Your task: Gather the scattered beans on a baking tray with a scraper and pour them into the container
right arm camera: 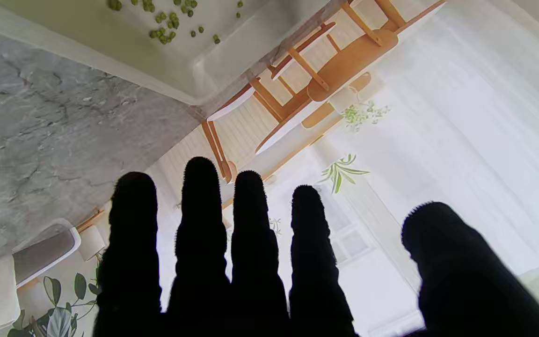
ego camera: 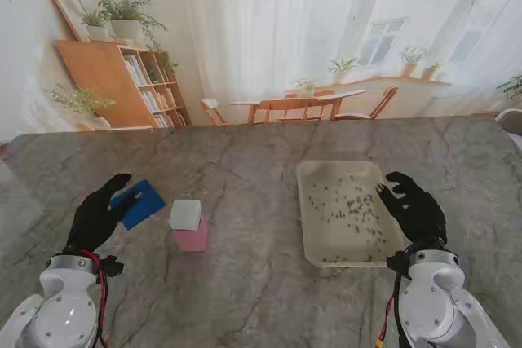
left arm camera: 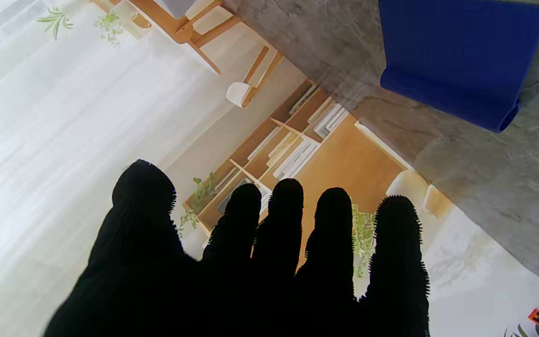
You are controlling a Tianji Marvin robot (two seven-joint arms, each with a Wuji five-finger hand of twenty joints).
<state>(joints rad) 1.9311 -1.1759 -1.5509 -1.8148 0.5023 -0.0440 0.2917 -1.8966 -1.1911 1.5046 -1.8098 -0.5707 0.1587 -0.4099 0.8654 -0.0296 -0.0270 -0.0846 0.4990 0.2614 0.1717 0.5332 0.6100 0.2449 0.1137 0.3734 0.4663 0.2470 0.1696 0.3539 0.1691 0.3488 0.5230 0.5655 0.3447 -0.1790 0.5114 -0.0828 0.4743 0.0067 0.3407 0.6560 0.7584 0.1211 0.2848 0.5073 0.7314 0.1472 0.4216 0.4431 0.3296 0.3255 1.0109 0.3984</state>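
My left hand (ego camera: 96, 218) hovers over the grey marble table (ego camera: 245, 283), a short way to the left of the pink container (ego camera: 190, 227), which I take as my landmark. Its fingers (left arm camera: 286, 220) are stretched out and spread, gripping nothing. The blue scraper (ego camera: 140, 203) lies flat on the table just to the left of the container and slightly farther from me; from the stand view my fingertips reach its near-left edge, though I cannot tell whether they touch it. In the left wrist view the scraper (left arm camera: 456, 61) shows its rolled handle edge, apart from my fingertips.

The container itself stands left of the table's middle, with a pale lid or top face over its pink body; I cannot make out whether it is open.

Well to the right of the container lies the white baking tray (ego camera: 310, 226), with small green beans (ego camera: 347, 205) scattered over its floor, a few more lying along the near edge. In the right wrist view the beans (right arm camera: 171, 21) show near a tray corner.

My right hand (ego camera: 416, 205) is farthest from the container, at the tray's right rim, fingers (right arm camera: 201, 210) straight and apart, thumb out, holding nothing.
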